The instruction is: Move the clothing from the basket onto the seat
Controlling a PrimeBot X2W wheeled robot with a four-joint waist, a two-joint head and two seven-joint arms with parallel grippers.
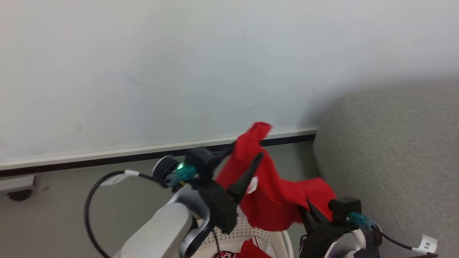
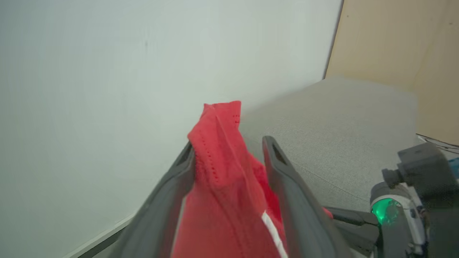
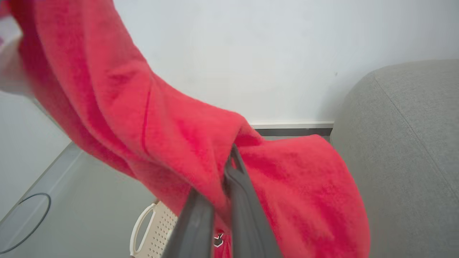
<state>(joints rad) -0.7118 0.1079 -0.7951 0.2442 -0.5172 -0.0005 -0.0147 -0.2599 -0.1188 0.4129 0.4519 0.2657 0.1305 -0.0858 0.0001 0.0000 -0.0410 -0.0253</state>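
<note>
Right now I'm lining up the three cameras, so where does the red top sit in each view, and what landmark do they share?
Head view: red top at lower centre, hanging above the laundry basket.
Left wrist view: red top at bottom centre, within the open left gripper.
Right wrist view: red top sweeps from upper left to bottom right.
Shared landmark: the grey sofa cushion, on the right of each.

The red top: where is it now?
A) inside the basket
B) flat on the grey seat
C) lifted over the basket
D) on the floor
C: the red top hangs over the basket, with the right gripper holding it, jaws shut on it.
</note>
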